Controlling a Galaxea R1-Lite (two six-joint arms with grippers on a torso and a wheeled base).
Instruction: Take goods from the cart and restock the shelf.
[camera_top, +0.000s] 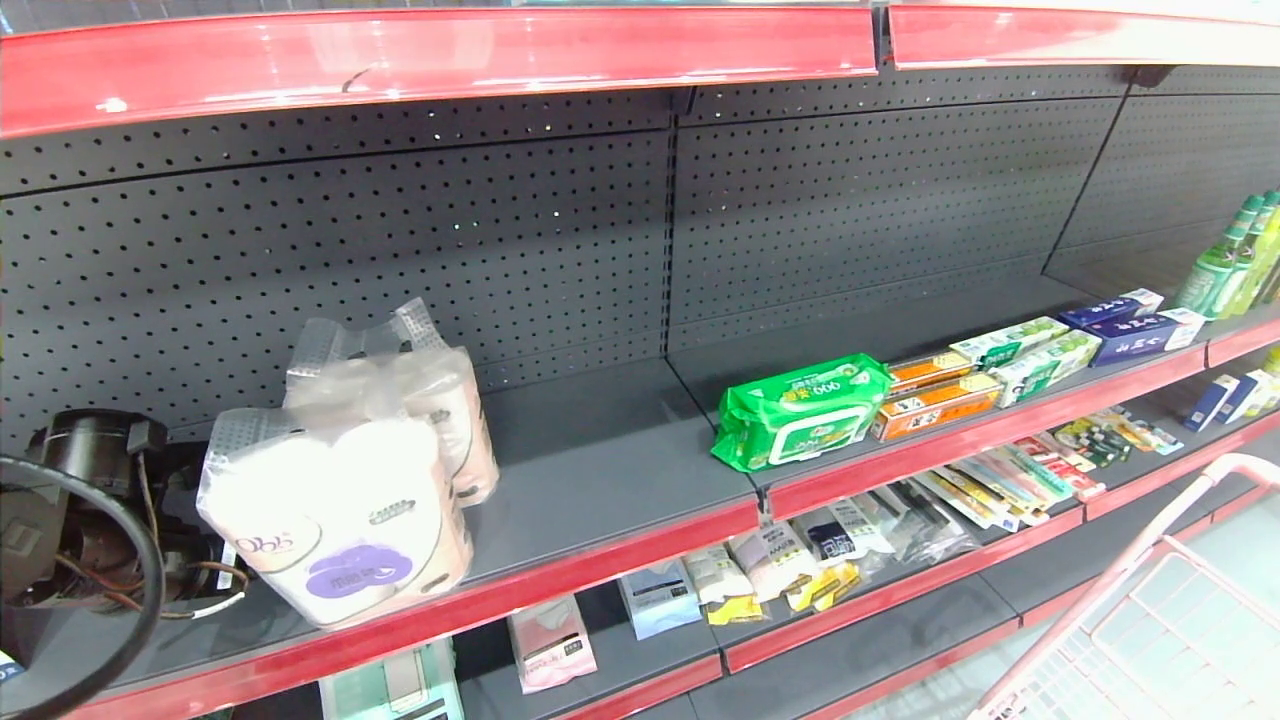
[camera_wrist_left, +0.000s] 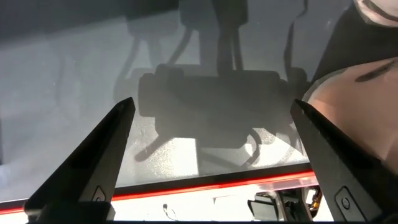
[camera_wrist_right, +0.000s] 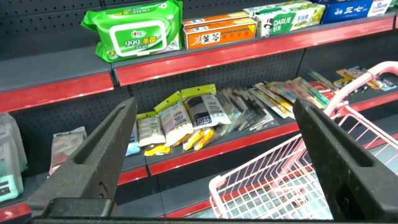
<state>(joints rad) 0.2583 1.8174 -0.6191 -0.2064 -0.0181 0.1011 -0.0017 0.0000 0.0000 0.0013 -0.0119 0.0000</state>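
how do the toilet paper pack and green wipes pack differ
The toilet paper pack is white, clear-wrapped and tall; the green wipes pack is opaque and flat. The toilet paper pack stands left, the green wipes pack right. Both sit on the same shelf.

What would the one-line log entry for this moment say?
left gripper: open, over shelf beside toilet paper pack | right gripper: open, above cart | toilet paper pack: on shelf
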